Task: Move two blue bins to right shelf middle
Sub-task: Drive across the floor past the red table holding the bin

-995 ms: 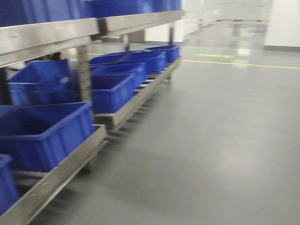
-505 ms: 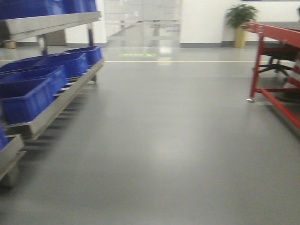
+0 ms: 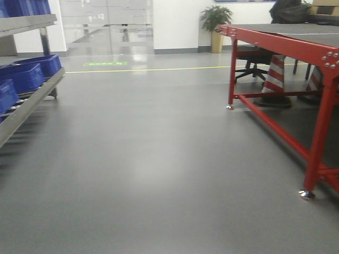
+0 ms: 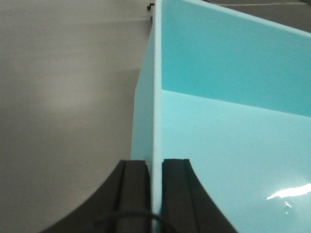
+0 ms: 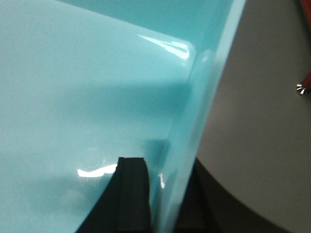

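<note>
The left gripper (image 4: pixel 155 165) is clamped tight on the upright side wall of a pale turquoise plastic bin (image 4: pixel 228 145), one black finger (image 4: pixel 135 189) on the outer face and its partner on the inner face, both pressed against the thin wall; smooth grey floor (image 4: pixel 63 97) shows past the bin's outer side; the right gripper (image 5: pixel 163 167) pinches a wall of the same turquoise plastic in the same manner, one finger (image 5: pixel 132 189) against the glossy interior and the other outside; whether a single bin or a stack is gripped cannot be told from these close views; the bin hangs between the two arms above the floor, on no shelf; in the front view the floor stretches ahead, with a grey metal shelf rack (image 3: pixel 32 104) at the left edge bearing dark blue plastic bins (image 3: pixel 24 76) on its lower level; a red steel-framed table (image 3: pixel 275 39) stands at the right, a red-and-white striped cone (image 3: pixel 275 74) and a black office chair (image 3: pixel 251 55) beyond its legs; a potted green plant (image 3: pixel 214 18) stands by the far white wall, and a thin yellow line (image 3: pixel 159 69) crosses the floor
</note>
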You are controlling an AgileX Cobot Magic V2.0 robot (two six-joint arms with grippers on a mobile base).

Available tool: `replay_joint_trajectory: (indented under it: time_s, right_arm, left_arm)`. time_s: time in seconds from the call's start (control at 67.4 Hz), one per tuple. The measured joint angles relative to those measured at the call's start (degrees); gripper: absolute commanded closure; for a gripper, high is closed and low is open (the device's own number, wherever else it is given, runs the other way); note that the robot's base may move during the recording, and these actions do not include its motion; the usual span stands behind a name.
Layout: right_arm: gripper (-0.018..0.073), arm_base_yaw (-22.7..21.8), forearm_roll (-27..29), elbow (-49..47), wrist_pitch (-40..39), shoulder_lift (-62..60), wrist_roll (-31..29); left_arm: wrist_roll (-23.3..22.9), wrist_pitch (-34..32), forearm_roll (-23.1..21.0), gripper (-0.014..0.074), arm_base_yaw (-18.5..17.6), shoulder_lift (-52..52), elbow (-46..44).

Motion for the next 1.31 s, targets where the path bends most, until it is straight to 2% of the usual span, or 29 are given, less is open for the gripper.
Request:
replay_joint_trajectory:
  time_s: [1.307]
  right_arm:
    - [0.0712, 0.00, 0.11, 0.00, 0.21, 0.00, 0.00]
  left_arm:
    - [0.00, 0.00, 0.00, 0.0707, 0.00, 0.00, 0.00]
